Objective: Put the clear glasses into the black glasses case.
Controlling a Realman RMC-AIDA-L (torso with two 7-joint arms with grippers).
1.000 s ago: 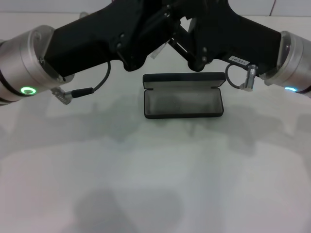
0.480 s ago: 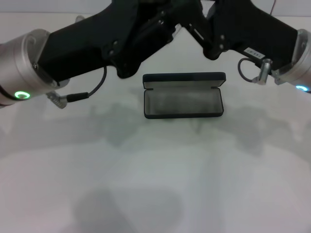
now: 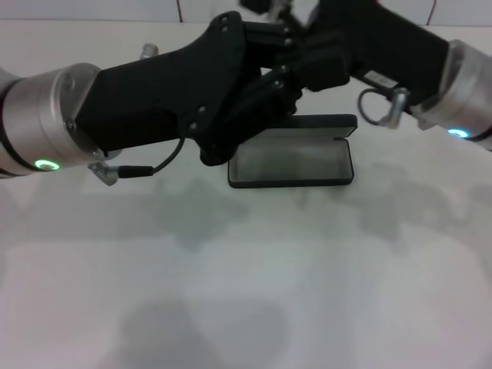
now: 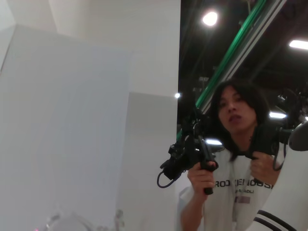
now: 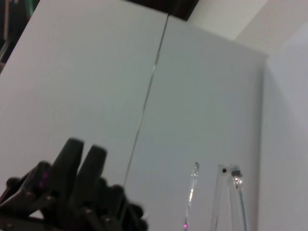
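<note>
The black glasses case [image 3: 290, 184] lies open in the middle of the table, grey lining up and lid [image 3: 327, 124] tilted back. Both arms meet beyond the middle of its far edge. My left gripper [image 3: 270, 81] comes in from the left and hides the case's far left corner. From the right, my right gripper [image 3: 304, 54] reaches just beyond it. In the head view the dark hands hide the clear glasses. The right wrist view shows thin clear arms of the glasses [image 5: 192, 190] sticking up beside the left gripper [image 5: 82, 166]. Clear parts of the glasses [image 4: 72, 223] also show in the left wrist view.
The white table [image 3: 246, 292] stretches bare toward me in front of the case. A cable [image 3: 146, 167] hangs from the left wrist and a ring connector [image 3: 380, 108] from the right wrist. A person [image 4: 231, 159] stands behind the table.
The left arm has swung lower and to the right, now covering the case's left rear corner. The right arm has barely moved. The case has not moved.
</note>
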